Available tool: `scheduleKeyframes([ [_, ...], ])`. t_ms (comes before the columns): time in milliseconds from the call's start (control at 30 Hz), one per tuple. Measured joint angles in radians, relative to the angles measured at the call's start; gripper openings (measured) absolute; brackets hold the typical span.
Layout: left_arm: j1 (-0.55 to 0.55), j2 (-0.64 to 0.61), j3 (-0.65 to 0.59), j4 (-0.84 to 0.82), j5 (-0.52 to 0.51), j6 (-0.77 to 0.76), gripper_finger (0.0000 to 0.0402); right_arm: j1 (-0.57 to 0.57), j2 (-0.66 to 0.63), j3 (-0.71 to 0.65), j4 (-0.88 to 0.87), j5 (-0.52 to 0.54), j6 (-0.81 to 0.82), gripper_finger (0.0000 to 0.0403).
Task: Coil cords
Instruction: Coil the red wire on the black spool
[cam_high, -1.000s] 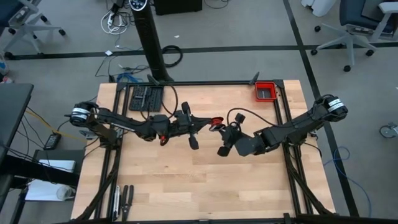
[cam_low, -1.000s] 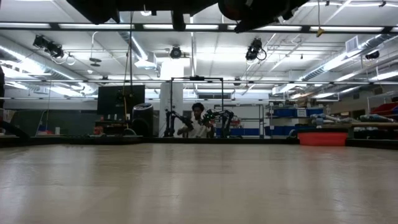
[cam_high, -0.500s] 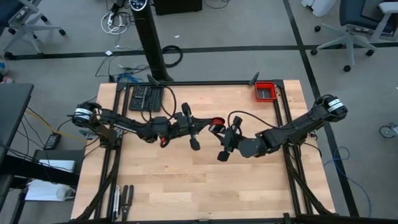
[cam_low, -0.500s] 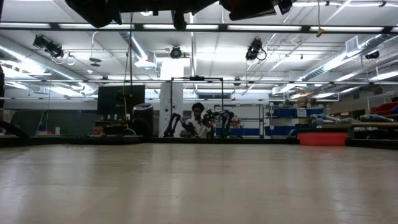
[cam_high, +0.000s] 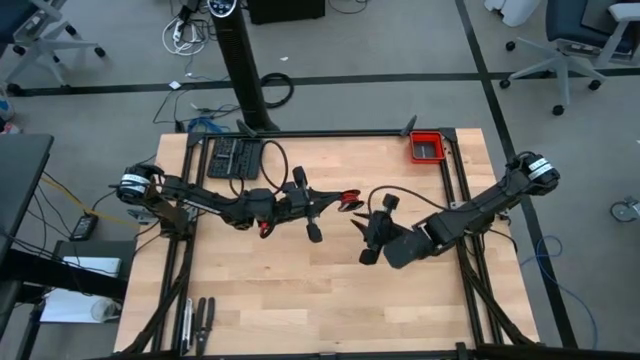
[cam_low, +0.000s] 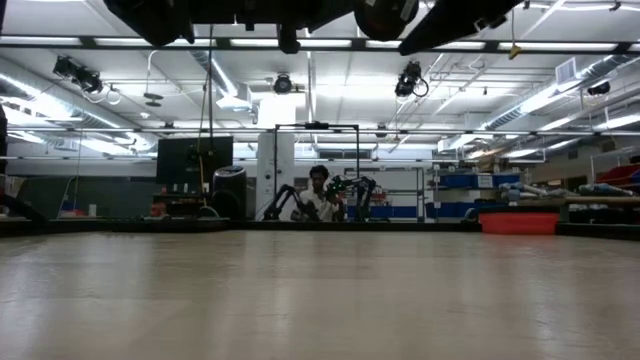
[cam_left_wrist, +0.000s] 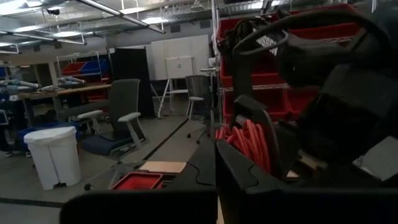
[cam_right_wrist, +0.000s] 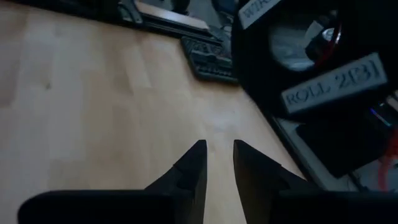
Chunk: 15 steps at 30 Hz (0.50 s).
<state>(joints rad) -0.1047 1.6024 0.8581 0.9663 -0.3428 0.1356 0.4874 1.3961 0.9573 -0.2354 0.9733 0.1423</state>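
Your left gripper (cam_high: 335, 200) sits raised near the table's middle with its fingers pressed together on a small bundle of the red cord (cam_high: 350, 197); in its own wrist view the cord (cam_left_wrist: 249, 140) shows as a tight stack of red loops right at the fingertips. Your right gripper (cam_high: 372, 240) is at about four o'clock from that bundle, just clear of it, and holds nothing. In its wrist view the two dark fingers (cam_right_wrist: 186, 171) stand a little apart over bare wood, so read them as slightly spread, though the gap is narrow and you should treat that as likely, not certain. From the high view, the left arm reaches in from nine o'clock and the right arm from three o'clock, both over the wooden table (cam_high: 260, 290). A red bin (cam_high: 427, 147) sits at the table's one o'clock corner, and a dark keyboard-like pad (cam_high: 233, 158) lies at eleven o'clock. Across the low view, a person (cam_low: 318, 195) is far behind the table.
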Motion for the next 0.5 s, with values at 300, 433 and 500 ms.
scheduleKeyframes([
  [300,0.000,0.000,0.000,-0.004,0.028,0.000,0.0000,0.079,-0.123,0.000,-0.210,0.028,0.134,0.0072],
  [433,0.000,0.000,0.000,-0.005,0.032,0.000,0.0000,0.117,-0.222,0.000,-0.189,-0.039,0.073,0.0072],
  [500,0.000,0.000,0.000,-0.004,0.033,0.001,0.0000,0.126,-0.264,0.000,-0.167,0.010,0.043,0.0070],
])
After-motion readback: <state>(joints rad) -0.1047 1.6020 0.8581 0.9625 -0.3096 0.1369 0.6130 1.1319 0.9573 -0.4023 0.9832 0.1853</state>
